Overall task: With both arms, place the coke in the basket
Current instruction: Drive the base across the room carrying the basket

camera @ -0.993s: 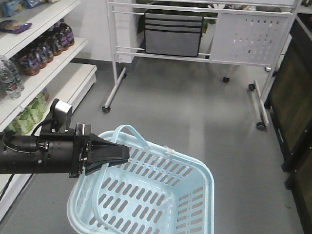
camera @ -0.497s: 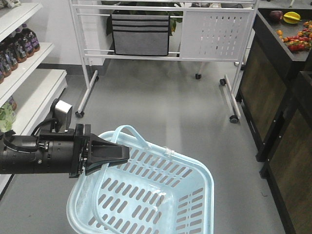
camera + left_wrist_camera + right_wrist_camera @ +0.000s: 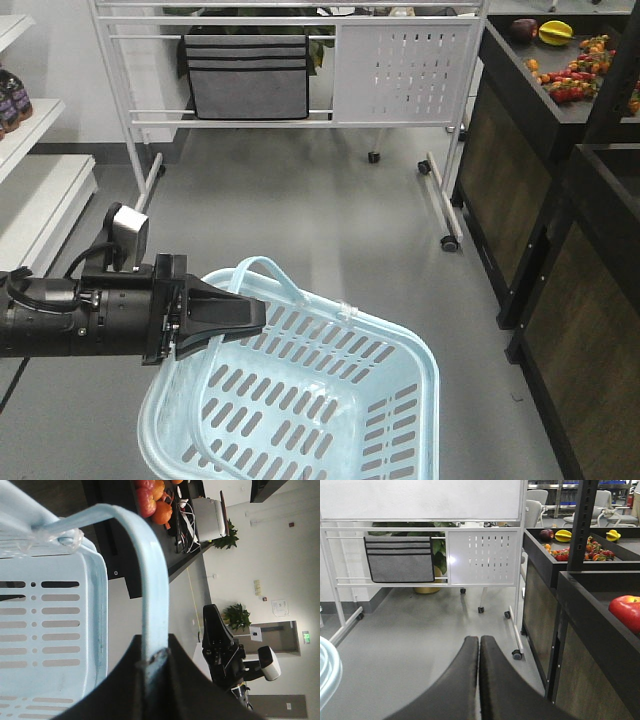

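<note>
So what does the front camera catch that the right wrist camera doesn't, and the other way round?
Only the front view: the left gripper clamped on the handle of the basket, and the basket's inside, with no can visible in it. Only the right wrist view: the right gripper, fingers pressed together on nothing, and a red apple. Both: the white wheeled rack, its grey pouch and the dark fruit stand.

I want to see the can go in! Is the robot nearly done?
Not nearly. Done: the left gripper is shut on the handle of the basket. In hand: only that basket, which is empty. Left: no can is in view and the right gripper is shut on nothing, so finding, grabbing and dropping it in remain.
</note>
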Tool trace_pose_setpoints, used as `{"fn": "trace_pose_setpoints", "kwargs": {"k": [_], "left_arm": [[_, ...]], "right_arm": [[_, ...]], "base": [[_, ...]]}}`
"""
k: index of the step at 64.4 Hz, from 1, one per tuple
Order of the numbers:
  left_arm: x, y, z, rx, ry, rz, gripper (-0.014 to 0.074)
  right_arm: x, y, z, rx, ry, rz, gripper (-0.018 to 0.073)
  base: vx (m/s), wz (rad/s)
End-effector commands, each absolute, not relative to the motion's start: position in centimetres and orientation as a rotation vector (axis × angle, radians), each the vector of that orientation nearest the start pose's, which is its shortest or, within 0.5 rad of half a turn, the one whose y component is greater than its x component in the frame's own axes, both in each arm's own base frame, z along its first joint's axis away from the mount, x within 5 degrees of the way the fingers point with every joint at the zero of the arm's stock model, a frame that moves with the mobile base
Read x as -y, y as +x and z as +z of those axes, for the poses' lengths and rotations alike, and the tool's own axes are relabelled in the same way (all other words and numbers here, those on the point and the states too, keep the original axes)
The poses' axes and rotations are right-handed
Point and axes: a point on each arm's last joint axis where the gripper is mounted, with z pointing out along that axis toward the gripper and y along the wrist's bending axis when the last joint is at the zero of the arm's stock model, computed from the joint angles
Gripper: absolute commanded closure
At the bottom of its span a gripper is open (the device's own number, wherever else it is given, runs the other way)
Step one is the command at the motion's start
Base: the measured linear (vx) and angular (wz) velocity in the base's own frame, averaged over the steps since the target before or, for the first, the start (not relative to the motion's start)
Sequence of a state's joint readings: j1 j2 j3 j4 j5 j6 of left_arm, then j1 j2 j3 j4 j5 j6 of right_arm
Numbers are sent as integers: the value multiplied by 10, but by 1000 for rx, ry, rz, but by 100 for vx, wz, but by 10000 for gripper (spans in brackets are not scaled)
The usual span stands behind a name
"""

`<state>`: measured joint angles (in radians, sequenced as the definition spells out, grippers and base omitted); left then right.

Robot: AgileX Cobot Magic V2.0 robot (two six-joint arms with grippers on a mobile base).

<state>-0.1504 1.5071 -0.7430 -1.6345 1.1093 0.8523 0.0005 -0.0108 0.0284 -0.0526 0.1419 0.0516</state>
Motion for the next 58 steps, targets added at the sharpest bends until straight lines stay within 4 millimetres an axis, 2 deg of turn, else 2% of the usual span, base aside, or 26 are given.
{"fn": "trace_pose_setpoints", "kwargs": {"k": [1,58], "left_arm": [[122,246,270,-2133,-25,-1851,603],[122,246,270,-2133,-26,-1850,603]], "right_arm": [[0,56,196,-1558,1,-5,568],[0,56,196,-1558,1,-5,568]], "base": [[12,-11],[17,-5]]}}
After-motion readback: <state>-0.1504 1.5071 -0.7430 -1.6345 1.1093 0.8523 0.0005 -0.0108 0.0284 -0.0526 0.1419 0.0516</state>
